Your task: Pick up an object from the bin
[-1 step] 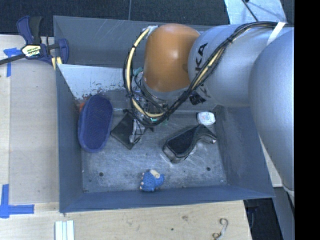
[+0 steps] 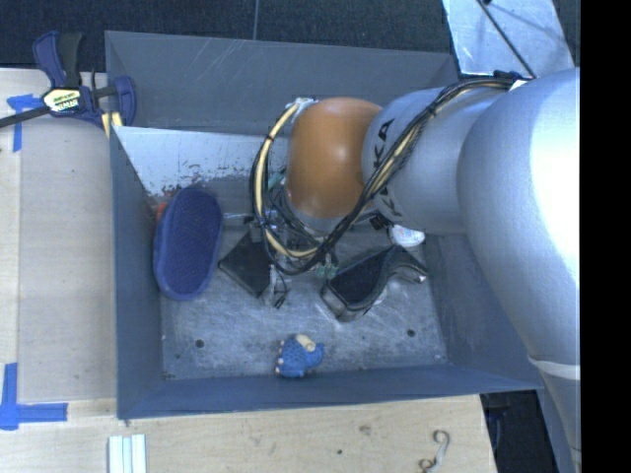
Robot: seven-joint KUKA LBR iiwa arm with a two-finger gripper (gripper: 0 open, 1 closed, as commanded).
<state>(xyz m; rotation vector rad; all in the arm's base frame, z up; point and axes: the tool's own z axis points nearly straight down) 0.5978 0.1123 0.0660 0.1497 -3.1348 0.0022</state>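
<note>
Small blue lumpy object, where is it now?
The small blue lumpy object lies bottom centre in camera view, near the grey bin's wall, below the black goggle-shaped thing.

A thick arm (image 2: 493, 156) of smooth silver-grey metal, rounded like a fat tube, is broad at the right and narrower toward the wrist. A glossy orange-brown cover (image 2: 330, 161), dome-shaped, caps the wrist. Black lettering (image 2: 383, 170) runs across the grey shell beside the cover, partly hidden. Thin cables (image 2: 260, 170), black and yellow, loop along the arm and around the dome, then bunch in a tangle beneath it.
</note>
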